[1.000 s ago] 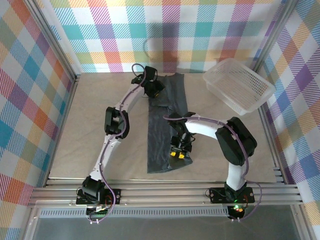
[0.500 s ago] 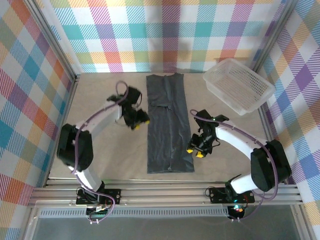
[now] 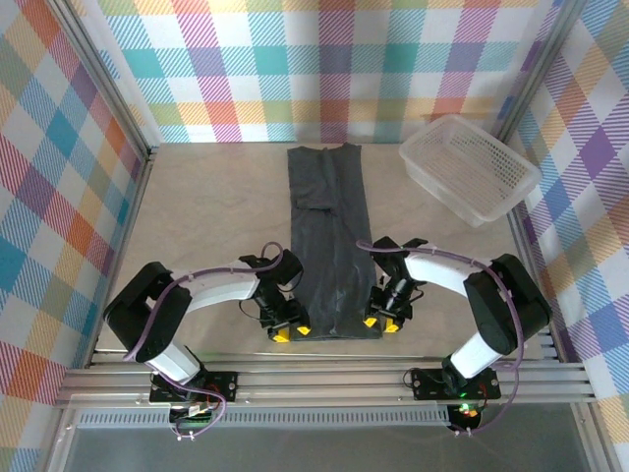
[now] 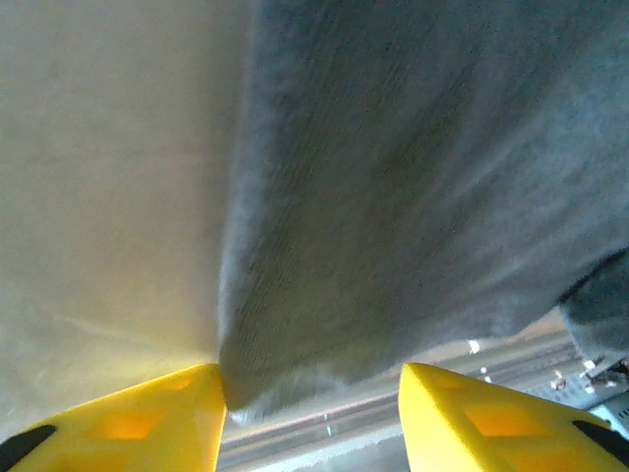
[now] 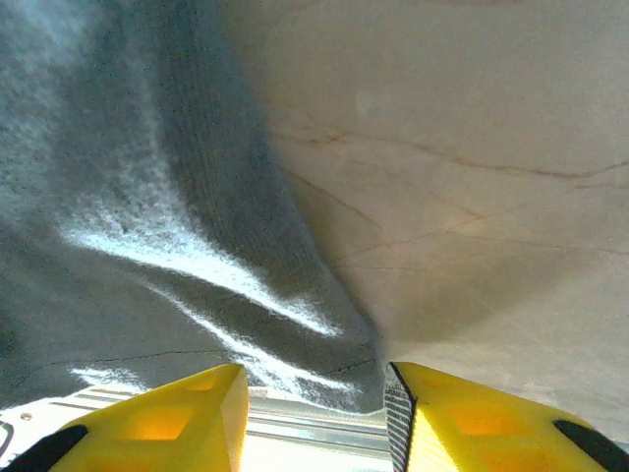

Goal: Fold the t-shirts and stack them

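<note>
T-shirt [image 3: 329,241], plain charcoal grey, lies folded lengthwise on table [image 3: 197,226].

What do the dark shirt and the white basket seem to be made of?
The shirt looks like soft knit fabric, matte charcoal grey: fine ribbing and wrinkles show up close. The basket looks like thin white plastic, probably semi-translucent and slightly glossy, with rows of small holes.

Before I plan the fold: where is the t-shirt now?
Top view: the t-shirt lies in a long strip down the middle of the table, its near end between the left claw and right claw.
</note>
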Tool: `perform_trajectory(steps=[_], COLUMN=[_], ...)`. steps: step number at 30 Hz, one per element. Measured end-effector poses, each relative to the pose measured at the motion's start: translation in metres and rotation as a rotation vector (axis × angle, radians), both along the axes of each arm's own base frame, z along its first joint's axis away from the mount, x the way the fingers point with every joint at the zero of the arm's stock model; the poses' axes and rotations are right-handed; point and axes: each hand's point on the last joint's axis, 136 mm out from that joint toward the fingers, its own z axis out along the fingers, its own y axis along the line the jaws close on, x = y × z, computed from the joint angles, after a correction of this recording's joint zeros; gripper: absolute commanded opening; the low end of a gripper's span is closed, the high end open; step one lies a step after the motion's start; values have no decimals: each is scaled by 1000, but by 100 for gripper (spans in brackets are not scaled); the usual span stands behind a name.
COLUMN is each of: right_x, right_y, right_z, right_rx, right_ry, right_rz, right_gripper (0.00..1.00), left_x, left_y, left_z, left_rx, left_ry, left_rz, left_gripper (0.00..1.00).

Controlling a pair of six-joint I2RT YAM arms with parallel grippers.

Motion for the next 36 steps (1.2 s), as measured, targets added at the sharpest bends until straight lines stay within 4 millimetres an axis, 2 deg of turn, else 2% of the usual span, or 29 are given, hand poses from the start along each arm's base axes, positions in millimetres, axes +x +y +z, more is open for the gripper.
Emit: perform_trajectory(steps=[3, 8, 10, 13, 15, 16, 20, 28, 32, 36], right_x=[-5, -10, -10, -12, -11, -11, -9, -19, -17, 7], right_y=[0, 0, 0, 0, 5, 7, 10, 16, 17, 21], right_z=[-4, -8, -9, -10, -10, -9, -6, 16, 28, 52], right_rx=[-4, -12, -19, -29, -12, -5, 11, 93, 96, 104], right_ry=[7, 19, 27, 52, 54, 54, 33, 7, 2, -57], right_rz=[2, -10, -23, -53, -68, -70, -77, -75, -80, -108], right_gripper=[40, 34, 28, 10, 3, 0, 0, 0, 0, 0], left_x=[-2, -3, -3, -3, -3, -3, -4, -10, 2, 32], left_y=[1, 6, 7, 7, 6, 5, 5, 1, -5, -18], left_z=[-3, -6, -6, -6, -5, -4, -4, 5, 26, 66], left_rx=[28, 65, 71, 69, 63, 58, 30, -53, -88, -141], left_ry=[19, 31, 34, 34, 35, 32, 15, -40, -105, -233], left_rz=[9, 22, 24, 24, 25, 22, 25, 33, 61, 111], left_gripper=[34, 24, 17, 8, 1, 0, 0, 0, 0, 0])
